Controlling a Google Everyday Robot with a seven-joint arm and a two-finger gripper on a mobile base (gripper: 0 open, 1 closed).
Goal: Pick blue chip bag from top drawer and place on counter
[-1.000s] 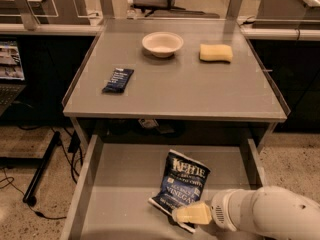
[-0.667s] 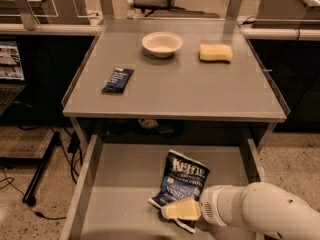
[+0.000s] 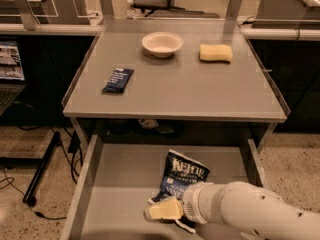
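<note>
One blue chip bag [image 3: 186, 176], likely light and crushable, lies in the top drawer [image 3: 125, 176]; pinch its crimped edge. The claw [image 3: 162, 210] is at its lower corner; grip, I cannot tell.

Here's the grey desk [image 3: 200, 94], a flat top with slim raised rims. Three things sit on it: a white bowl [image 3: 162, 43] at the back, a yellow sponge [image 3: 216, 53] to its right and apart from it, and a dark blue wrapper [image 3: 118, 80] lying flat near the left edge, further forward. Below the front edge the drawer [image 3: 115, 184] stands pulled out, and the bag [image 3: 182, 178] lies on its floor, right of centre. The end effector [image 3: 164, 210] is low in the drawer, at the bag's near edge.
</note>
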